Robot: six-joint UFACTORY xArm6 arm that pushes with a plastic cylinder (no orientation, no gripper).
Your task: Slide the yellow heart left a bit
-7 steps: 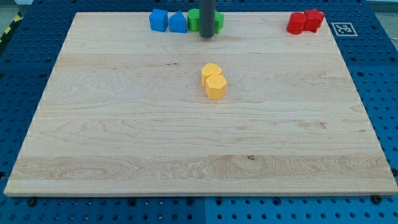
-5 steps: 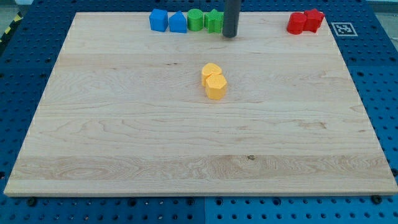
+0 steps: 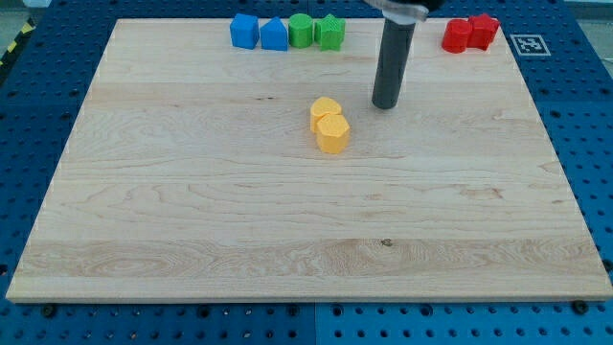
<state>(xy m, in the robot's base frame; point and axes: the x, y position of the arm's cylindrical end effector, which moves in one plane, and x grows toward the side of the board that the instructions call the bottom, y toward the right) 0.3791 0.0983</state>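
Note:
Two yellow blocks touch each other near the board's middle: the upper one (image 3: 325, 108) and the lower one (image 3: 332, 134). I cannot tell for sure which of them is the heart; the lower one looks more many-sided. My tip (image 3: 385, 104) rests on the board to the right of the upper yellow block, about a block's width from it and not touching it. The dark rod rises from the tip toward the view's top.
Along the top edge stand two blue blocks (image 3: 245, 31) (image 3: 275, 34) and two green blocks (image 3: 301, 30) (image 3: 330, 32) in a row. Two red blocks (image 3: 457, 36) (image 3: 484, 30) sit touching at the top right. The wooden board (image 3: 192, 211) lies on a blue pegboard.
My tip has moved from the green blocks at the top edge rightward and down the view, to a spot right of the yellow pair. No block has moved.

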